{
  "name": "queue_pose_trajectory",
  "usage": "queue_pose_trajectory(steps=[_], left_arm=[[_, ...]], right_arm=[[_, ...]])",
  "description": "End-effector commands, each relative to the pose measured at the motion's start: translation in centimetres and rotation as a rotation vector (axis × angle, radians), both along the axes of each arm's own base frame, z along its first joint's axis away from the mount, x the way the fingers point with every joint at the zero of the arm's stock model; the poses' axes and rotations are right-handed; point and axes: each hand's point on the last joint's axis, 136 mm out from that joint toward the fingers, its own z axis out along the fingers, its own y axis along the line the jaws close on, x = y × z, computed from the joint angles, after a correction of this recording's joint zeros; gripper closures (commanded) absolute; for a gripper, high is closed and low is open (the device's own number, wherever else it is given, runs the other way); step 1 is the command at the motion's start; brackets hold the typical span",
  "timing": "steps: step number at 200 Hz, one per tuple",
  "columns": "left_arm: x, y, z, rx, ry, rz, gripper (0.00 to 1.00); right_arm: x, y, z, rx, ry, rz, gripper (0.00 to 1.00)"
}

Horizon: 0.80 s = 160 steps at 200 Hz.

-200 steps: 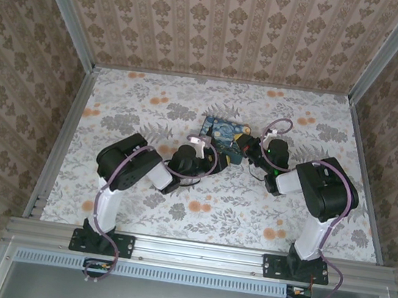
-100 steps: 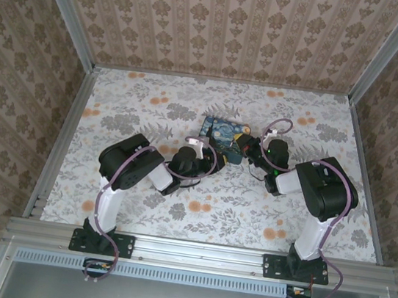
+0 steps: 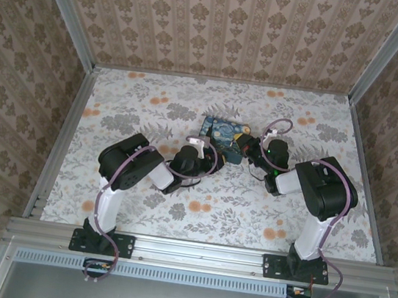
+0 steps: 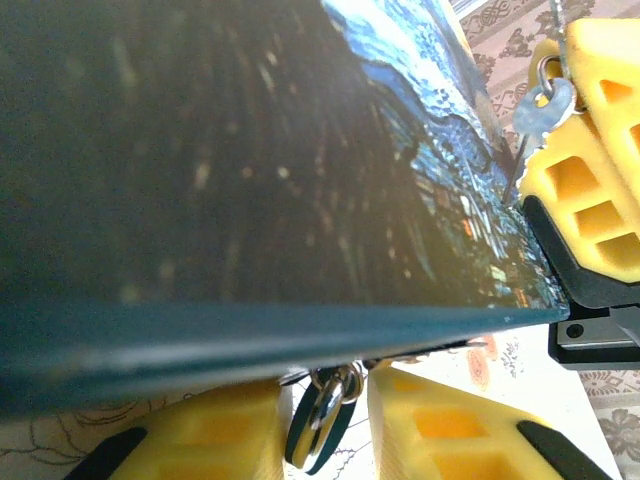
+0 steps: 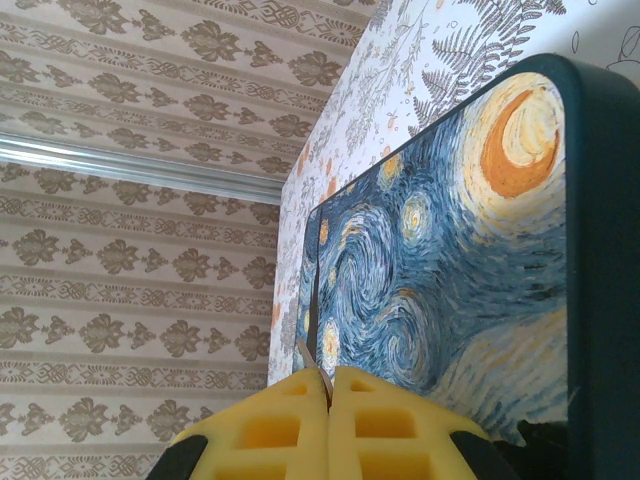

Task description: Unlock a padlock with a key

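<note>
The padlock, small, dark and bluish with a metal ring, hangs under the near edge of the night-sky printed box. My left gripper is open, one yellow finger on each side of the padlock, with a narrow gap still showing on the right. My right gripper is shut on the silver key. The key is held at the box's right side between the right yellow fingers. From above, both grippers press in on the box from either side.
The box stands on the floral table near its middle. Patterned walls close in the back and both sides. A metal rail runs along the near edge by the arm bases.
The left arm has shifted slightly right toward the box. The right arm and the box have stayed where they were.
</note>
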Motion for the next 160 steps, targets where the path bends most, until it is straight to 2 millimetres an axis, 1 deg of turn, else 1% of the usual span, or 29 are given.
queue_pose_trajectory(steps=[1, 22, 48, 62, 88, 112, 128, 160], left_arm=[[-0.2, -0.1, -1.3, 0.060, 0.024, -0.012, 0.75], [-0.1, -0.1, -1.2, 0.060, 0.025, -0.013, 0.79], [0.0, 0.0, -1.0, 0.044, 0.033, -0.014, 0.87], [0.1, 0.0, -0.7, 0.020, 0.046, -0.015, 0.93], [0.2, 0.4, 0.0, -0.027, 0.075, -0.006, 0.99], [0.5, 1.1, 0.4, -0.059, 0.101, 0.016, 1.00], [0.9, 1.9, 0.8, -0.081, 0.115, 0.036, 1.00], [1.4, 3.1, 1.7, -0.130, 0.139, 0.052, 1.00]], right_arm=[[-0.8, -0.2, -2.8, -0.021, 0.089, 0.011, 1.00], [-0.7, -0.1, -2.7, -0.017, 0.088, 0.014, 1.00], [-0.7, 0.0, -2.1, -0.008, 0.079, 0.021, 1.00], [-0.6, 0.1, -1.3, 0.000, 0.064, 0.027, 1.00], [-0.8, 0.0, 0.6, 0.004, 0.029, 0.041, 1.00], [-1.9, -0.1, 2.4, -0.011, -0.008, 0.061, 1.00], [-3.1, -0.3, 3.0, -0.026, -0.018, 0.073, 1.00], [-5.9, -0.6, 2.7, -0.040, -0.012, 0.107, 1.00]])
